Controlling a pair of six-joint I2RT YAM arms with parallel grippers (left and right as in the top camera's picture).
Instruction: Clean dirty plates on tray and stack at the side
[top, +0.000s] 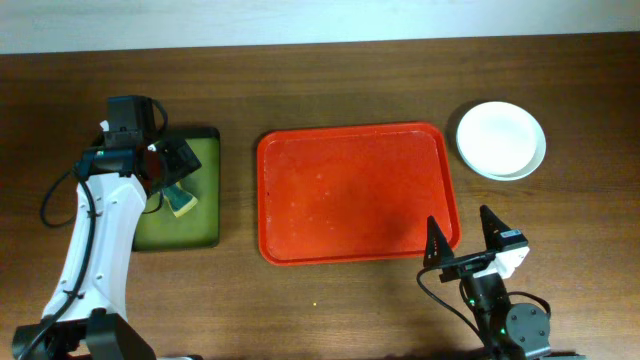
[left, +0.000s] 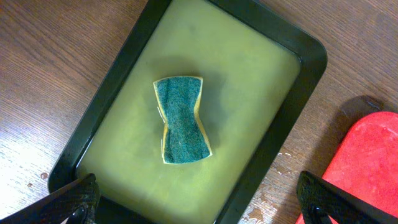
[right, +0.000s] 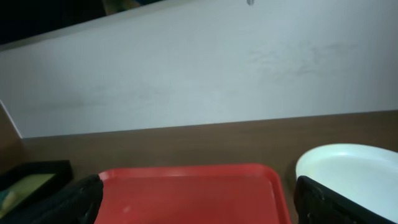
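The red tray (top: 355, 195) lies in the middle of the table with nothing on it; it also shows in the right wrist view (right: 186, 193) and at the right edge of the left wrist view (left: 367, 162). The plates (top: 501, 139) sit stacked on the table right of the tray, a white one on top, also seen in the right wrist view (right: 351, 174). My left gripper (top: 168, 165) is open above the olive-green tray, empty (left: 199, 205). My right gripper (top: 465, 240) is open and empty near the red tray's front right corner (right: 196, 202).
A green-and-yellow sponge (left: 181, 119) lies in the black-rimmed olive-green tray (left: 292, 118) at the left (top: 205, 215). A pale wall stands behind the table. Bare wood surrounds both trays.
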